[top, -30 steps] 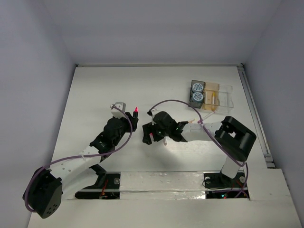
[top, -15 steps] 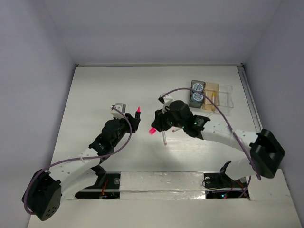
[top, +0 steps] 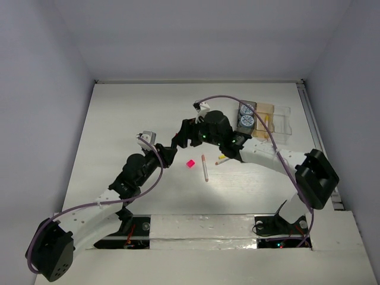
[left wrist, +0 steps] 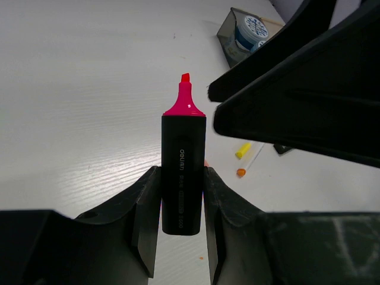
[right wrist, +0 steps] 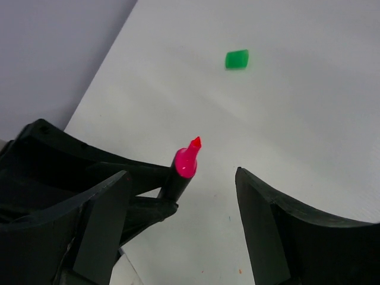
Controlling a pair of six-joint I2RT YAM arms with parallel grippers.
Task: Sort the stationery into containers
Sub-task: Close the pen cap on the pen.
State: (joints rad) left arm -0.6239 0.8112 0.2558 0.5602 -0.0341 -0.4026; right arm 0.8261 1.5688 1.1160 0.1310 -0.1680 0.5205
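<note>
Highlighter [left wrist: 183,148] uncapped, pink tip bare, lower barrel hidden between the pinching fingers of left gripper [left wrist: 180,178], right gripper [right wrist: 181,177] spread wide beside the tip, pink cap [top: 190,164] loose on table [top: 130,107], trays [top: 279,122] joined together.

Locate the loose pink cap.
In the top view, the pink cap lies on the table near centre, between the left tool and the thin pen to its right.

I count one highlighter [left wrist: 183,178], one pink cap [top: 190,163], one green cap [right wrist: 237,59], two blue-white rolls [top: 247,110], three joined trays [top: 284,122] and at least two thin pens [top: 204,168].
</note>
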